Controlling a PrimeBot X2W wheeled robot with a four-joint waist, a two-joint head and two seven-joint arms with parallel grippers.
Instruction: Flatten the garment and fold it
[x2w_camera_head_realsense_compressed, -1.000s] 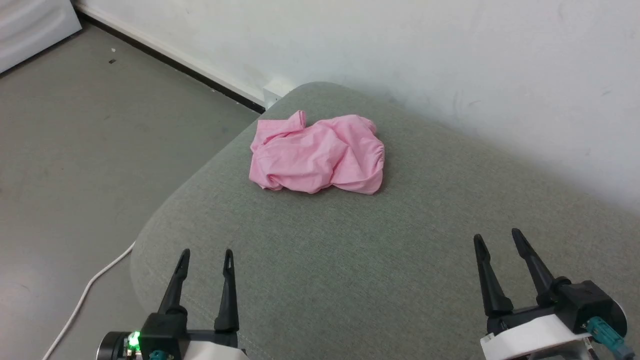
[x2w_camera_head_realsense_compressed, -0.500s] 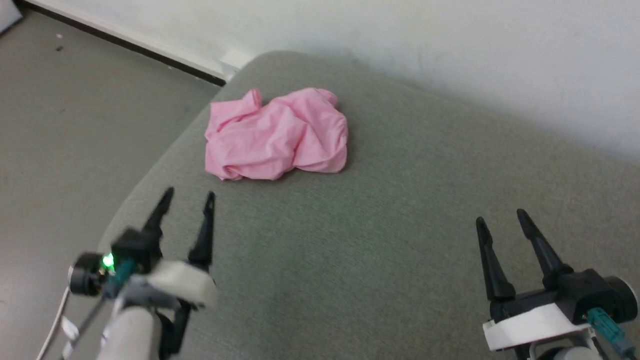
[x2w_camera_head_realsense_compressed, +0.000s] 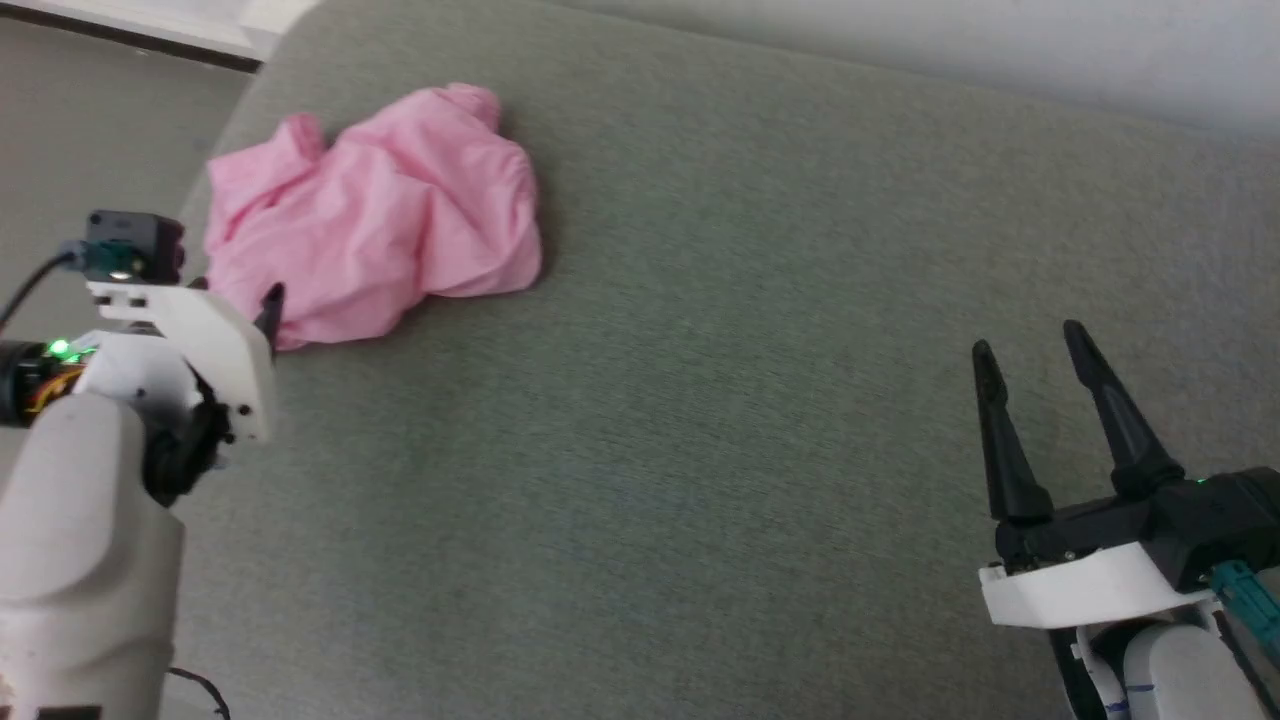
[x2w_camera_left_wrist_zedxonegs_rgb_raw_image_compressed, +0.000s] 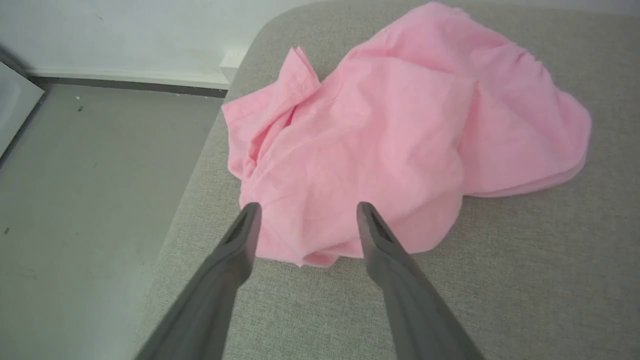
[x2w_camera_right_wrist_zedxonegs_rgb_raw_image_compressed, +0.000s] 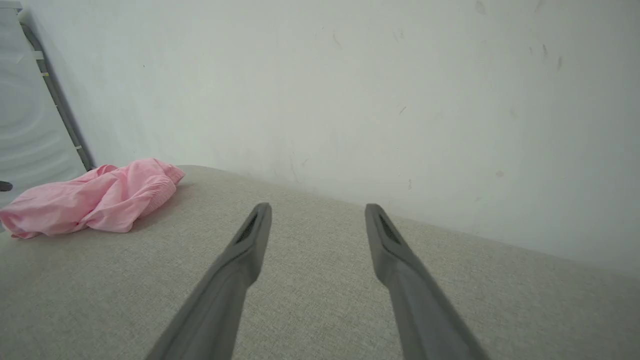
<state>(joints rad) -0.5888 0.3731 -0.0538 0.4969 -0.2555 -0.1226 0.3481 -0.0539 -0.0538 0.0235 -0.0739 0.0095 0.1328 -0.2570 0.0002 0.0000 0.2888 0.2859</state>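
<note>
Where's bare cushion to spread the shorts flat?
Widest bare patch: grey cushion between the garment and the right gripper, back to the wall. The near strip between the grippers is bare too. Crowded: the left corner, where the crumpled garment lies by the cushion's edge with the open left gripper close beside it.

Crumpled pink garment (x2w_camera_head_realsense_compressed: 375, 215) lies upper left on grey cushion (x2w_camera_head_realsense_compressed: 700, 420); left pincer (x2w_camera_head_realsense_compressed: 268, 305) just beside its lower edge, right pincer (x2w_camera_head_realsense_compressed: 1027, 336) spread, lower right.
</note>
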